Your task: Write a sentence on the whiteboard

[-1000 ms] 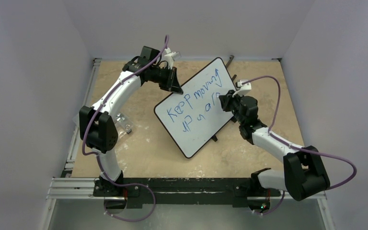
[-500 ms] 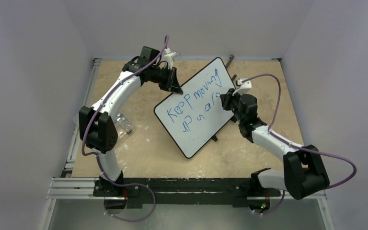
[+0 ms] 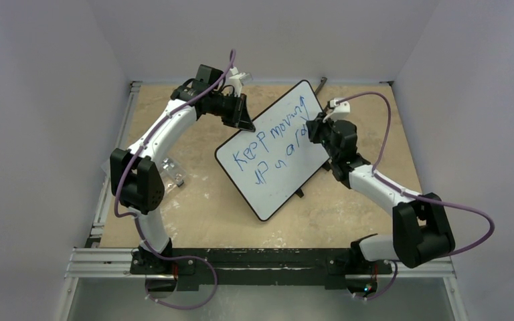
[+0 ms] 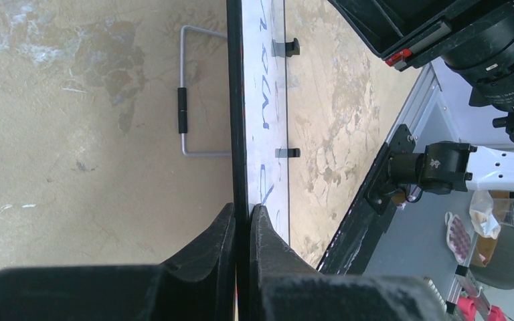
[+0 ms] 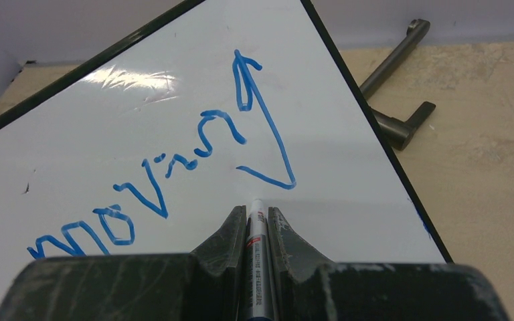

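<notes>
Whiteboard [image 3: 276, 190] stood propped up askew on the bench [image 3: 194, 207]. Left claw [image 4: 241, 212] was clenched on its rim. Right claw [image 5: 254, 212], grasping the marker [image 5: 257, 237], had shifted farther up the whiteboard's right side. The tip sat just below the sentence's [image 5: 270, 127] last "g". Second line judged nearly finished.
</notes>
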